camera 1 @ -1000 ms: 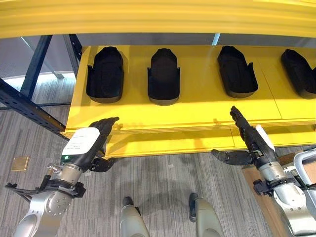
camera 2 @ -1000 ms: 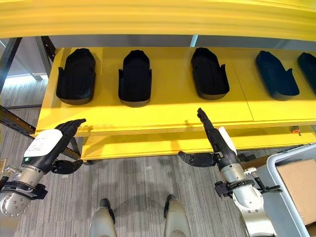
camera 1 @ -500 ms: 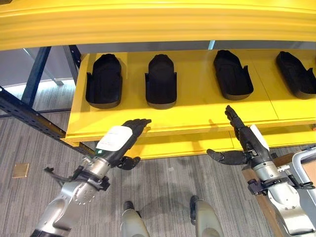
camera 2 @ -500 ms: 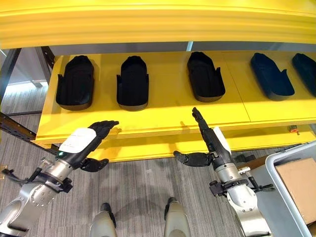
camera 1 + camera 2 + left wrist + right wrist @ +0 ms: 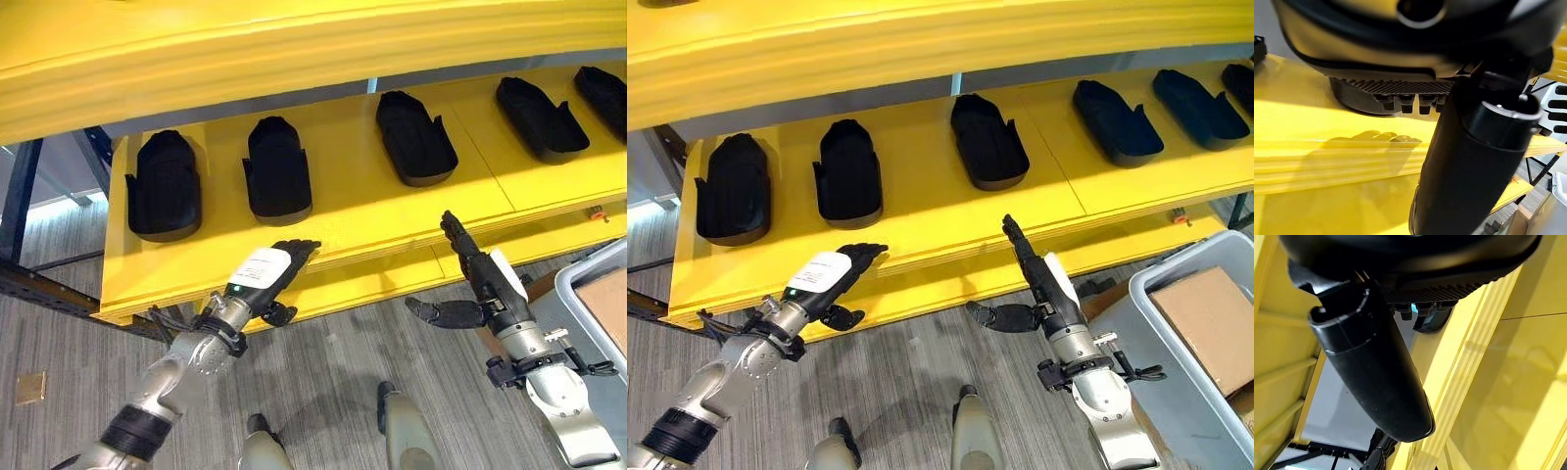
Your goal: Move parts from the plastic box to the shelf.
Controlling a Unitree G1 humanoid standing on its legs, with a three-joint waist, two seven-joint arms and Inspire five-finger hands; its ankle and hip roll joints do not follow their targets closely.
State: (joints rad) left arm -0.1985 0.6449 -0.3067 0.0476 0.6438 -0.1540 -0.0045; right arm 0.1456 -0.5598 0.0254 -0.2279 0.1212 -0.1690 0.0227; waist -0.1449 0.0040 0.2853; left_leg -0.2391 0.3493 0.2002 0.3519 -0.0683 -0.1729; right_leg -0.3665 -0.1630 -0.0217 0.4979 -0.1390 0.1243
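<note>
Yellow shelf [image 5: 921,230] ahead, black parts [image 5: 988,143] in row. Both hands empty, fingers straight. Grey plastic box [image 5: 1176,352] at four o'clock, nearest right hand [image 5: 1038,284]; left hand [image 5: 828,276] far.

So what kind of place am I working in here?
It looks like a factory or warehouse parts-storage area. A yellow shelf on a dark steel rack holds a row of matching black moulded parts, and a grey plastic box with a brown carton inside stands on the grey floor at the robot's right.
</note>
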